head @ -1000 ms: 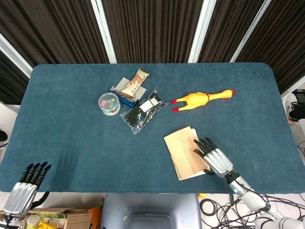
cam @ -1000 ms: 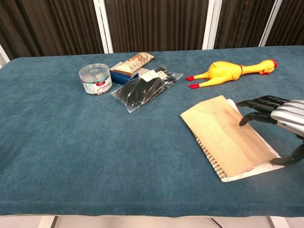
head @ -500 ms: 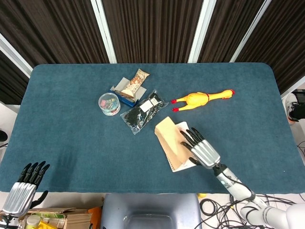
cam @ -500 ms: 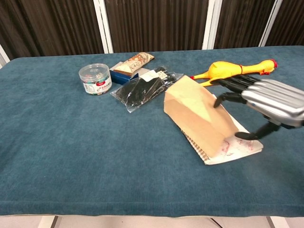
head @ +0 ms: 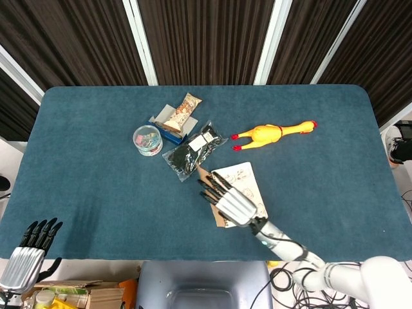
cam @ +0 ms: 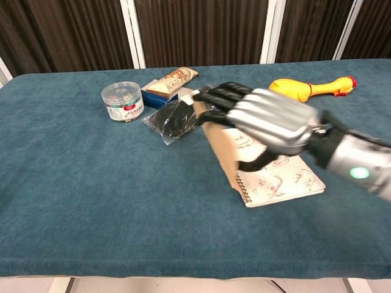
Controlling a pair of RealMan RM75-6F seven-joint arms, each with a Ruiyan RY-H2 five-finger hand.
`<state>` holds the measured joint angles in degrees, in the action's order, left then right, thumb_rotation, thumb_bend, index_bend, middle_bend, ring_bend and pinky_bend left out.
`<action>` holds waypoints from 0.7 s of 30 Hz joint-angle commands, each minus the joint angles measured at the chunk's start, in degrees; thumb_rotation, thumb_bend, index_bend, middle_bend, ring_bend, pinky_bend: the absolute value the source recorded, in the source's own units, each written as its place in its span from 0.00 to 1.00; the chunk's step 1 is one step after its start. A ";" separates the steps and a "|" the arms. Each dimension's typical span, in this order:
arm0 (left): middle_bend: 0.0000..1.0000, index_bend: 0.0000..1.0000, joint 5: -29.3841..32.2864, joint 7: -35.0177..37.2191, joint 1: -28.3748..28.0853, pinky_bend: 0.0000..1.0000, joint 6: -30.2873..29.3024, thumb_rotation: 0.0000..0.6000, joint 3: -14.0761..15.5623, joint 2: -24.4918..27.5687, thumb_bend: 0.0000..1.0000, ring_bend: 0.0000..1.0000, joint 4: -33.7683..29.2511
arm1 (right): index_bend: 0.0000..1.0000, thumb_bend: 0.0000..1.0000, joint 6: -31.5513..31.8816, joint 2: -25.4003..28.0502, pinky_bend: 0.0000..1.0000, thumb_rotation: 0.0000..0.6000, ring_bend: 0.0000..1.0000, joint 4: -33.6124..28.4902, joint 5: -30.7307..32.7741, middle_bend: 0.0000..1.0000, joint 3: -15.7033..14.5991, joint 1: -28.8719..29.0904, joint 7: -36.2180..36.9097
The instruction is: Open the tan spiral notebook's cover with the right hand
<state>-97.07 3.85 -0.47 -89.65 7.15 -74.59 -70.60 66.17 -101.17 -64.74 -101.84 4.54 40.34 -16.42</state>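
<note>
Head view
Surface (head: 84,161): blue cloth-covered top, carrying everything.
Tan spiral notebook (head: 239,187): sitting a bit right of centre near the front edge; a white printed page is showing, so it's lying open, with only a sliver of the tan cover (head: 205,174) peeking out at the left.
Right hand (head: 228,199): reaching in over the notebook's left half, fingers (head: 207,185) pointing up-left and lying close together against the cover. Can't tell from up here whether it's pinching it or just pushing.
Left hand (head: 26,257): hanging off the front-left corner, well away from everything, fingers straight and slightly apart, holding nothing.
Rubber chicken (head: 273,132): lying up and to the right of the notebook, apart from it.
Black bag (head: 193,150): clear packet of dark stuff, just up-left of the notebook.
Round tub (head: 147,140) and snack bar (head: 181,112): sitting left of the bag, the bar resting on a small box.

Chest view
Notebook (cam: 281,177): open page facing up, spiral binding running along its left edge.
Cover (cam: 221,151): standing up steeply off the page, roughly on edge.
Right hand (cam: 263,122): blurry, open with fingers nearly straight, pushing the cover over to the left from its page side.
Chicken (cam: 308,87): lying behind the hand.
Tub (cam: 122,101): sitting at back left, next to the bag (cam: 171,119).
</note>
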 commanded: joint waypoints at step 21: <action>0.05 0.00 1.44 1.53 1.46 0.06 -5.19 1.00 -2.93 3.11 0.34 0.01 -3.69 | 0.00 0.17 9.78 16.78 0.00 1.00 0.00 -29.25 9.52 0.00 -6.51 -13.31 -19.88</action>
<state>-95.55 5.50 0.94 -94.38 4.59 -71.82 -73.83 66.98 -99.23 -78.86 -94.29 4.14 37.53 -29.02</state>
